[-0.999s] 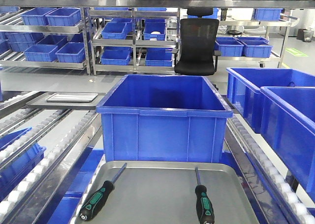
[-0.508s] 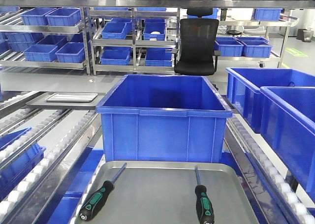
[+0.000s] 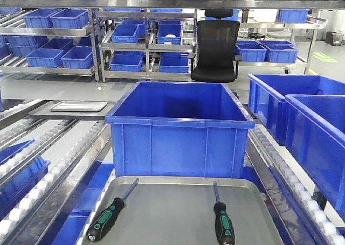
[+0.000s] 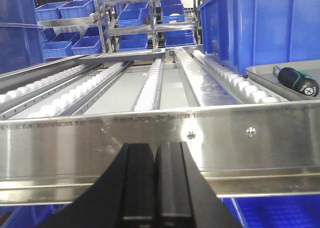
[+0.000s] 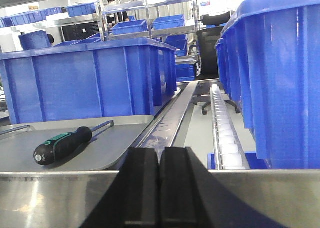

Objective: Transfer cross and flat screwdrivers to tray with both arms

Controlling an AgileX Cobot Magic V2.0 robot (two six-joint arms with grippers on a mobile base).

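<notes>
So I'm looking at the job and honestly I'm thinking it's basically wrapped up: both screwdrivers are lying in the grey tray (image 3: 178, 212) right in front of me, just this side of the big blue bin (image 3: 179, 127). The left screwdriver (image 3: 110, 211) is sitting near the tray's left edge with its shaft angling up and to the right, and the right screwdriver (image 3: 221, 218) is lying well apart from it toward the right side, shaft pointing away from me. Neither of my claws is carrying anything. My left gripper (image 4: 155, 185) is hanging low behind a steel rail (image 4: 160, 133) with its jaws pressed together on nothing, and from there I'm just catching the butt of one handle poking over the tray rim on the right. My right gripper (image 5: 159, 188) is doing the same on its side, fingers squeezed flat against each other, empty, looking across at the other screwdriver lying on the tray. Counting up: two screwdrivers, one grey tray holding both, two arms parked clear of it. If anything's left, I'm guessing it's nothing more than staying out of the way. Also spotting a smaller shiny tray (image 3: 79, 106) sitting further back on the left, with nothing on it.
</notes>
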